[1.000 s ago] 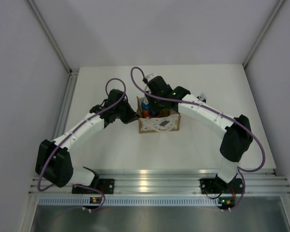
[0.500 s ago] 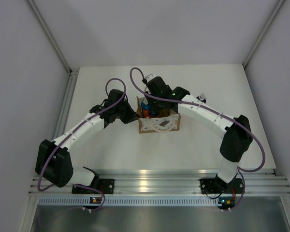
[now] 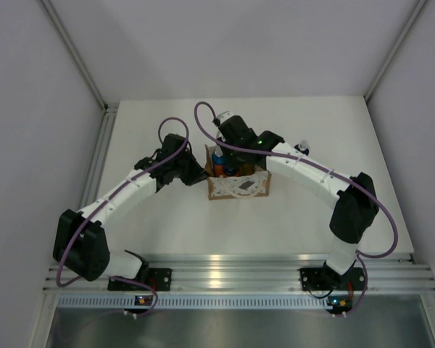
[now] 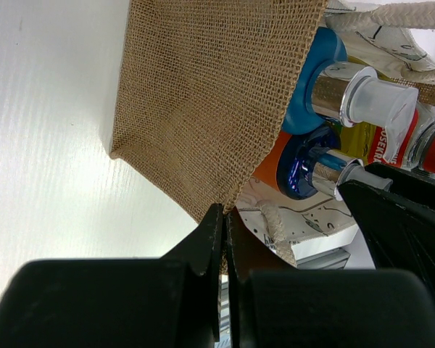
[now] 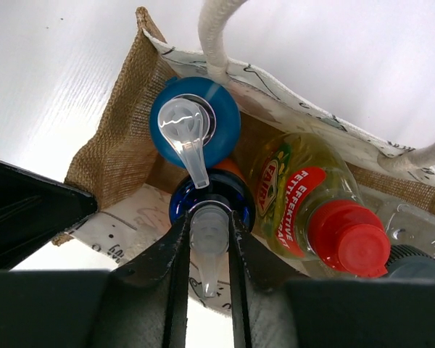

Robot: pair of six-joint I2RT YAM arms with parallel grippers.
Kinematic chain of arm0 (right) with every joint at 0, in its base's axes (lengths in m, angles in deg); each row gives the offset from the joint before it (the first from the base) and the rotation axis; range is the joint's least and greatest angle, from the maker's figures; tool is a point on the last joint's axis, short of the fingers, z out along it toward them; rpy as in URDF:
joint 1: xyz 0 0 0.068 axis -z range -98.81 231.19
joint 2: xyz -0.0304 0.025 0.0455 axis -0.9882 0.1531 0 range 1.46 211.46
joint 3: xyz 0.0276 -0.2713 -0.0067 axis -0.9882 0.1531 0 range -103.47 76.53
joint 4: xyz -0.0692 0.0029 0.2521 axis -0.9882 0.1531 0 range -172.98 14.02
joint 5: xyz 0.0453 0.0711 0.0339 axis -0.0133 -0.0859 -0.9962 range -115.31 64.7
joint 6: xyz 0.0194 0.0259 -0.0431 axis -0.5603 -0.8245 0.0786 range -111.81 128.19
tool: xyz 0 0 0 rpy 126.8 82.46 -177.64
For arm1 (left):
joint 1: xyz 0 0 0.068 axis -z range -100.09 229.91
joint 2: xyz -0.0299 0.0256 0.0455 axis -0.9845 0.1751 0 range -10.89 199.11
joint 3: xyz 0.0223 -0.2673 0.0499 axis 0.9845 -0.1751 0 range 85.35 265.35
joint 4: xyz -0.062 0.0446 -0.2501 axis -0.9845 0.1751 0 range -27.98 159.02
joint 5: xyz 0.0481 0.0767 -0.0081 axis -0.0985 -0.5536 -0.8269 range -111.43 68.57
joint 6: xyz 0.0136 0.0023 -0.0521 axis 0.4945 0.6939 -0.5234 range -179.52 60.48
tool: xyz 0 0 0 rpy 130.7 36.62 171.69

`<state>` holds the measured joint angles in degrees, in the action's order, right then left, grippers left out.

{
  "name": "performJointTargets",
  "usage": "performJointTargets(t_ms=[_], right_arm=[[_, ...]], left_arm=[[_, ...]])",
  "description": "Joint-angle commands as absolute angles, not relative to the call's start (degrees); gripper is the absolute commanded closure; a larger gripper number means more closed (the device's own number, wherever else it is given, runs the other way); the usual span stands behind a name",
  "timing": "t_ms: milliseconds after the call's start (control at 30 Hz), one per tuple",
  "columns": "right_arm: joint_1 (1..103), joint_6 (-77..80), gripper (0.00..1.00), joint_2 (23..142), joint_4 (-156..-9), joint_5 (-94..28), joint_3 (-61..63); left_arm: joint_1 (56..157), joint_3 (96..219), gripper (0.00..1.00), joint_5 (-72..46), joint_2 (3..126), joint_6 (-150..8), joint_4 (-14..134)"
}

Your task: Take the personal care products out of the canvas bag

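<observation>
My right end effector (image 5: 206,233) was clamped on the pump head (image 5: 205,216) of an orange bottle (image 4: 270,165) inside the canvas bag (image 4: 203,94), my left end effector (image 4: 223,225) pinched the bag's rim, so a straight, slow lift looked wisest.

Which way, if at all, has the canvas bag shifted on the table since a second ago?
No. In the top view the canvas bag keeps its place relative to the aluminium rail below it, with the left gripper pinching its side.
</observation>
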<state>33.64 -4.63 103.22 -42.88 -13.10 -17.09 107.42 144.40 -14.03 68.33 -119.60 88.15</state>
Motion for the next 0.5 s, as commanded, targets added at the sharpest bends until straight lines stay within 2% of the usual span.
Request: performJointTargets(t_ms=[0, 133, 467], right_arm=[[31.88, -5.35, 0.85, 103.68, -41.14, -13.18, -15.93], [31.71, -5.52, 1.00, 102.98, -41.14, -13.44, -16.98], [31.71, -4.82, 1.00, 101.22, -39.22, -12.47, -22.07]], left_arm=[[107.60, 145.65, 1.00, -15.98, 67.16, -119.02, 87.86], [107.69, 145.65, 1.00, -16.16, 67.16, -119.11, 87.78], [107.69, 145.56, 1.00, -16.16, 67.07, -119.38, 87.86]])
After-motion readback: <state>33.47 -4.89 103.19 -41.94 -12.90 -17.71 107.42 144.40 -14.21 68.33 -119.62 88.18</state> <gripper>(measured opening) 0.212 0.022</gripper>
